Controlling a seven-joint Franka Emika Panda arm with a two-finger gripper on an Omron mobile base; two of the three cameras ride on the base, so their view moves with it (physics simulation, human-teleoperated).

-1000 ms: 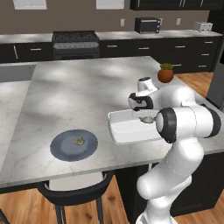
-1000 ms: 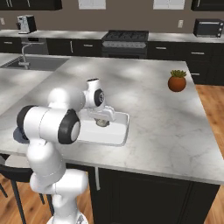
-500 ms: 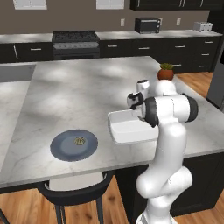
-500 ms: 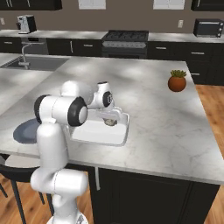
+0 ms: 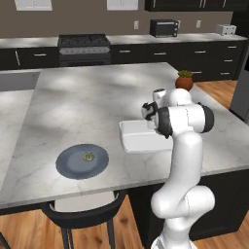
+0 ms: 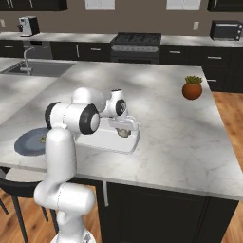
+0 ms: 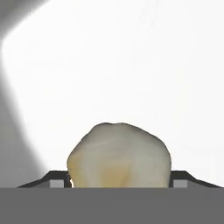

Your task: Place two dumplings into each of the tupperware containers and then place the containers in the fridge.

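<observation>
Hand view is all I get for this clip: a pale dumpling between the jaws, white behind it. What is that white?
Observer: A tupperware container on the island counter. The dumpling is low over one end of it.
Operator: Are there any more to fetch?
Observer: Yes, another dumpling lies on the blue-grey plate, to the left of the container on the same counter.

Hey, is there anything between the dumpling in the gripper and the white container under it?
Nothing visible. The dumpling sits between the gripper's fingertips directly over the tupperware container, and the hand view shows bare white tray floor beneath it. The other dumpling lies apart on the blue-grey plate.
</observation>
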